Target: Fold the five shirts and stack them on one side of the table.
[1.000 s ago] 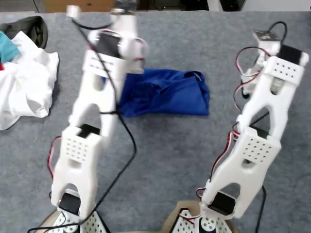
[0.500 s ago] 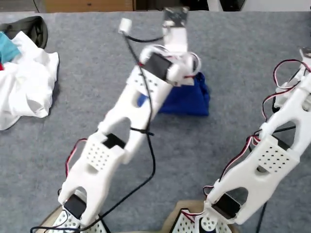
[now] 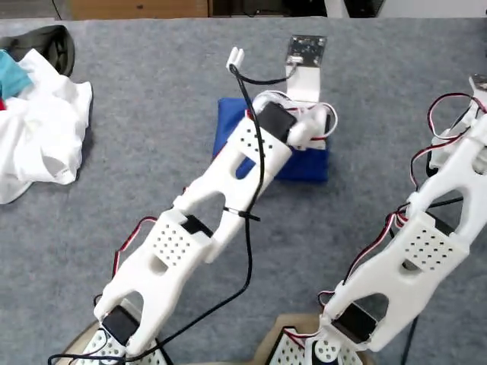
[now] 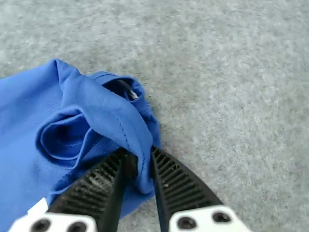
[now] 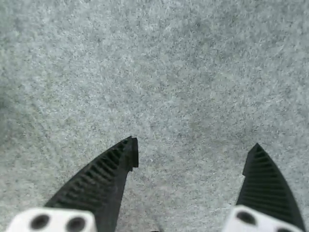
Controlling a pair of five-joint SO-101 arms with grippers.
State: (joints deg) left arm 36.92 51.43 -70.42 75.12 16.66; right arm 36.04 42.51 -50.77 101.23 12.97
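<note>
A blue shirt [image 3: 228,123] lies folded into a compact bundle at the middle back of the grey table [image 3: 152,91]. My left arm [image 3: 251,152] stretches diagonally over it. In the left wrist view, my left gripper [image 4: 140,155] is shut on a folded edge of the blue shirt [image 4: 63,116], at the bundle's right end. My right arm [image 3: 426,243] stands at the table's right edge. My right gripper [image 5: 194,147] is open over bare grey felt, with nothing between its fingers.
A heap of unfolded shirts sits at the far left: a white one [image 3: 38,129], a teal one [image 3: 11,76] and a dark one [image 3: 55,42]. The front middle of the table is bare felt.
My left arm swung to the right, pulling the blue shirt's left part over onto its right half, so the shirt is narrower. The right arm drew back to the right edge.
</note>
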